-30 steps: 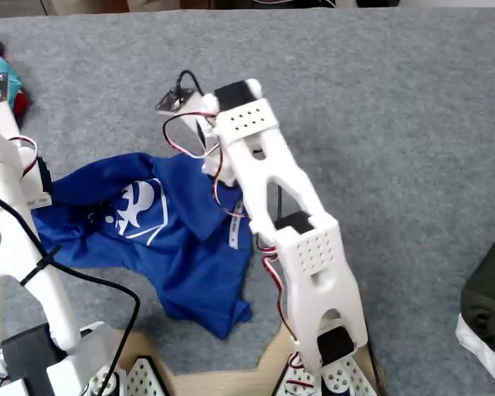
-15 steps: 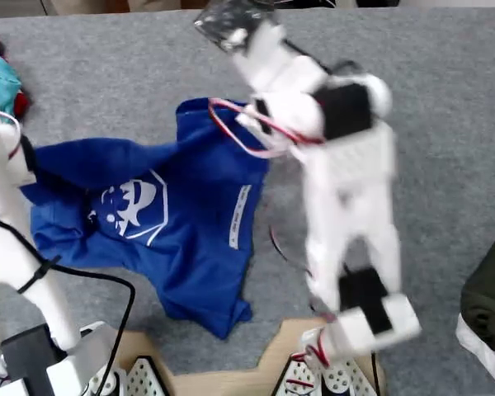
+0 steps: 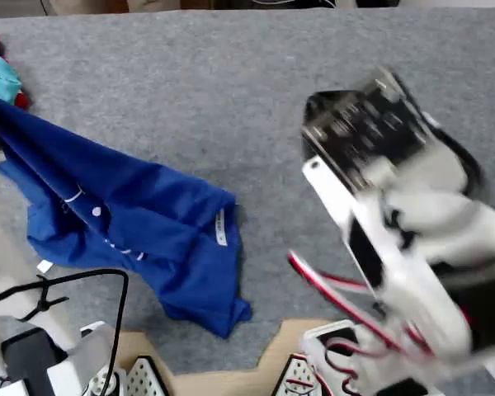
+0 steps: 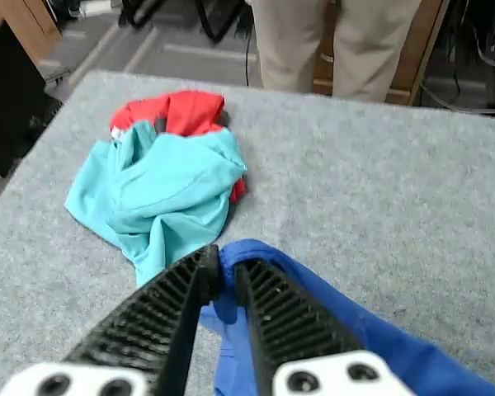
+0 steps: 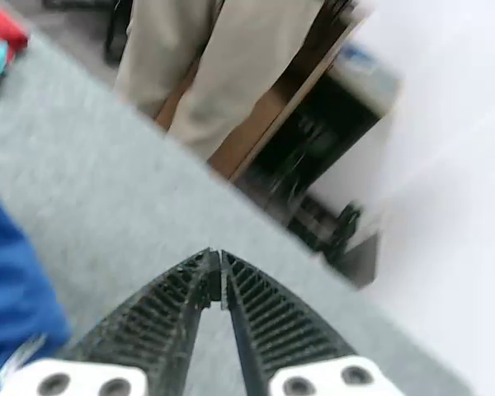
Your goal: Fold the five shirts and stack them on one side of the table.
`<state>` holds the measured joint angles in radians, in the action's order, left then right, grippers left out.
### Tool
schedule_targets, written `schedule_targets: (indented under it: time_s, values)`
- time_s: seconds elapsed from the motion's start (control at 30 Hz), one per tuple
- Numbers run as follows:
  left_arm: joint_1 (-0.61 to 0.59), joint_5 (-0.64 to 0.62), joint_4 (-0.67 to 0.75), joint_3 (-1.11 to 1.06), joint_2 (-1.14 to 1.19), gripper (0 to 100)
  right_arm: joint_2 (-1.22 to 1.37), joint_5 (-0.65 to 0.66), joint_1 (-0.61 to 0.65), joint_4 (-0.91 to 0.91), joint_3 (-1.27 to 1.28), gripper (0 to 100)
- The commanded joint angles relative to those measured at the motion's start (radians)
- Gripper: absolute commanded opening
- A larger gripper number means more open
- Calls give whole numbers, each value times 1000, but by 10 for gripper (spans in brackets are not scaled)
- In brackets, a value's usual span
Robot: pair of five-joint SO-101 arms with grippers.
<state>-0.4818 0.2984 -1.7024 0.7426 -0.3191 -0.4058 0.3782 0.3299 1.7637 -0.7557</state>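
Blue shirt: the blue shirt [image 3: 140, 223] lies across the left half of the high view on the grey table [image 3: 272, 82]. It is rumpled and unfolded. One corner is pulled up toward the upper left edge of the frame, and the rest trails down to the lower centre.
Left claw: the left gripper [image 4: 224, 268] is pinching a fold of the blue shirt between its ribbed fingers, with the cloth bunched right at the tips.
Right claw: the right gripper [image 5: 220, 266] has its fingers pressed together with nothing between them. It is raised off the table, and the right arm [image 3: 396, 214] stands at the right of the high view, well apart from the blue shirt.
Other shirts: a teal shirt [image 4: 161, 194] and a red shirt [image 4: 181, 111] lie touching in a loose heap at the upper left corner of the high view, neither of them folded.
Done so far: a folded dark green shirt is stacked on a white one at the right edge of the high view, mostly hidden by the right arm now, so the task is already partly done.
Left to do: the blue shirt likely needs spreading flat before any fold. The teal and red shirts are untouched.
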Motion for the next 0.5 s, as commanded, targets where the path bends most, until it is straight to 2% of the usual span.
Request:
schedule_targets:
  time_s: [0.0, 0.2, 0.3, 0.47]
  values:
    - [0, -5, -28, 44, -15, 19, 44, -5, 90, 20, 219, 6]
    - [0, -3, -34, 0, -7, 19, 35, -23, 340, -43, 567, 9]
    - [0, -3, -34, -46, -7, 19, 5, -12, 444, -92, 704, 57]
    - [-3, -3, -34, -115, -13, 19, -21, 21, 538, -219, 915, 118]
